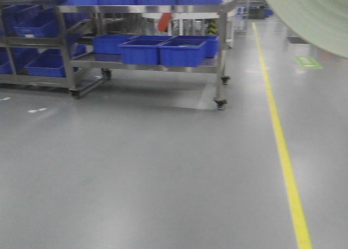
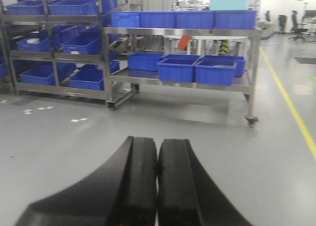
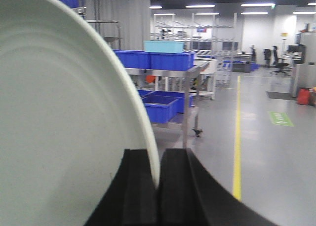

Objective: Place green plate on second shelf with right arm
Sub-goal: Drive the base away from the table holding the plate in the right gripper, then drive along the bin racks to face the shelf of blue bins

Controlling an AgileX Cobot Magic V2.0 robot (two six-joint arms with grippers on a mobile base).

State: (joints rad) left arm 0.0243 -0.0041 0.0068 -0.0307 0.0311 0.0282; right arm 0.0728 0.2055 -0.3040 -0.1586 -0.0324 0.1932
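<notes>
The green plate [image 3: 64, 127] was carried on edge in the right gripper [image 3: 158, 159], whose two black pads were pinched onto its rim, its broad face filling the left of the right wrist view. In the front view only an arc of it [image 1: 315, 15] showed at the top right corner, high above the floor and well apart from any shelf. Gripped by the rim like that, it would probably need turning level before being set down. The left gripper [image 2: 158, 147] had its pads pressed together with nothing between them, likely idle because the job belonged to the other arm. Ahead stood the wheeled steel bench [image 1: 220, 42], its lower shelf crowded with blue bins [image 1: 163, 52], so free room for a plate looked scarce there; which level counted as the second I could not tell. The task seemed to be in its approach, the placing not yet done
</notes>
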